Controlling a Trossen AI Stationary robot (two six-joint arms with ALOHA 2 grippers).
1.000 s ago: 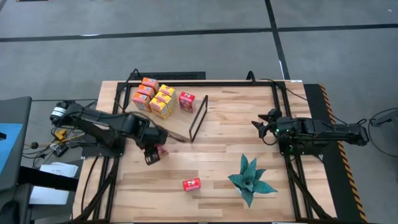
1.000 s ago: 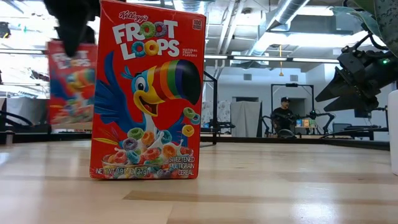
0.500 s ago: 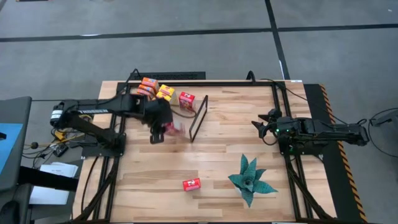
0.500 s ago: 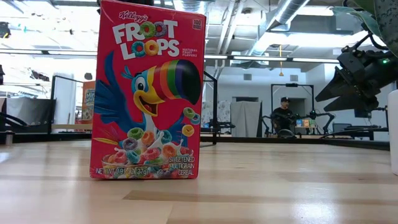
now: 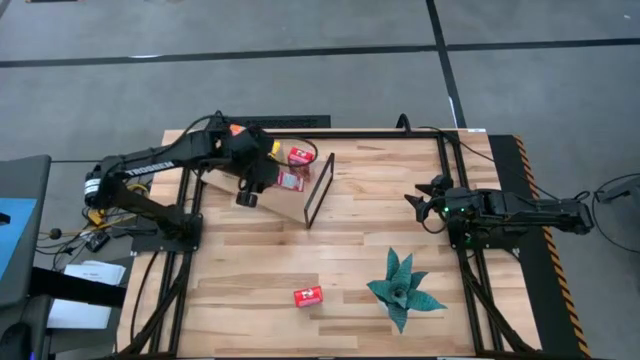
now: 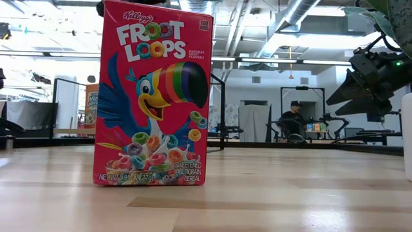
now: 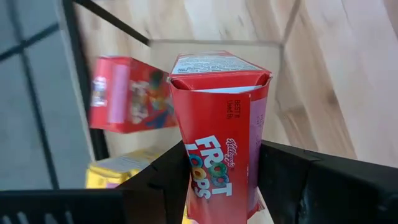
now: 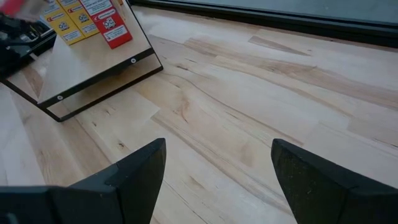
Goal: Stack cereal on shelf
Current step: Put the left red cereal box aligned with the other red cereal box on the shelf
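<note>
Holding a red box [image 7: 224, 149], the left gripper [image 5: 262, 185] hovers near the shelf's frame [image 5: 319, 190].

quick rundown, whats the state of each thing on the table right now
left gripper: shut on a Froot Loops box, above the shelf
right gripper: open, empty, at the table's right side
boxes on the shelf: standing
red box near the table's front: alone, off the shelf
plant: untouched
</note>
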